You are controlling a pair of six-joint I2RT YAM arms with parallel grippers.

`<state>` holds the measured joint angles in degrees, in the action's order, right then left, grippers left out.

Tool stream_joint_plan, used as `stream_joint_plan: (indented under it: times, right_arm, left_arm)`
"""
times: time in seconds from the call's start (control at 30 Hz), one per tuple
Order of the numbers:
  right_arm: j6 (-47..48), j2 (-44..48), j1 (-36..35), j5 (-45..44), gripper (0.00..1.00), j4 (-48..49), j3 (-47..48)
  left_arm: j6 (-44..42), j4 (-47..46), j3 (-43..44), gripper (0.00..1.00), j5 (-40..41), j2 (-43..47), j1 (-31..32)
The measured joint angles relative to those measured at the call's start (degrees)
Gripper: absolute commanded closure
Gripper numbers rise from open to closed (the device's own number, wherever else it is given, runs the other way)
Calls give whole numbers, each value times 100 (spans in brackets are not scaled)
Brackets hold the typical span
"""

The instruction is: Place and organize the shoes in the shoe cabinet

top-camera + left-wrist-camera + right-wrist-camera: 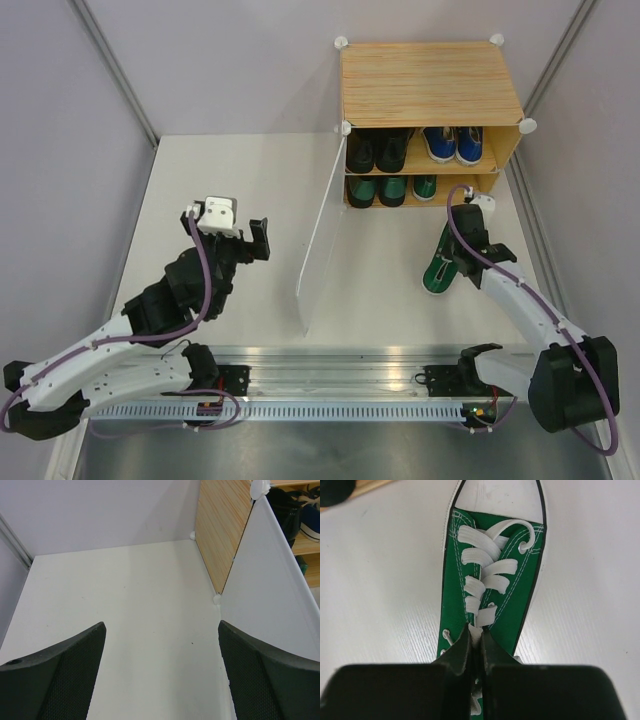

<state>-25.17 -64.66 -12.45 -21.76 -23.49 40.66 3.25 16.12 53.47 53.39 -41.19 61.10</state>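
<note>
One green sneaker (437,272) lay on the table (250,190) before the cabinet (430,85); your right gripper (476,642) was clamped shut on its laces. You needed a gentle lift, toe aimed inside.

I see a cabinet (430,82) of light, streaky wood grain; its door (318,240) is smooth translucent white plastic. The sneaker (517,607) is green woven canvas with flat white cloth laces (480,547). The surface (230,190) looks matt white. The left pincer (161,625) has black dimpled pads (65,680).
</note>
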Motion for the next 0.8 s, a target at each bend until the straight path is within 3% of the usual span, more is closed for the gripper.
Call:
stream_joint_plan:
  times: [0.1, 0.17, 0.27, 0.8]
  right_arm:
    - [155, -2, 61, 4, 99, 85, 160]
    - [275, -17, 103, 9, 99, 199, 229]
    - [420, -160, 212, 13, 99, 372, 315]
    - [1550, -2116, 647, 501, 99, 1331, 977]
  left_arm:
    - [-31, 4, -2, 8, -92, -61, 0]
    - [-33, 4, -2, 2, -118, -90, 0]
    - [-37, 9, -2, 0, -142, -129, -2]
    - [-37, 11, -4, 0, -304, -227, -66]
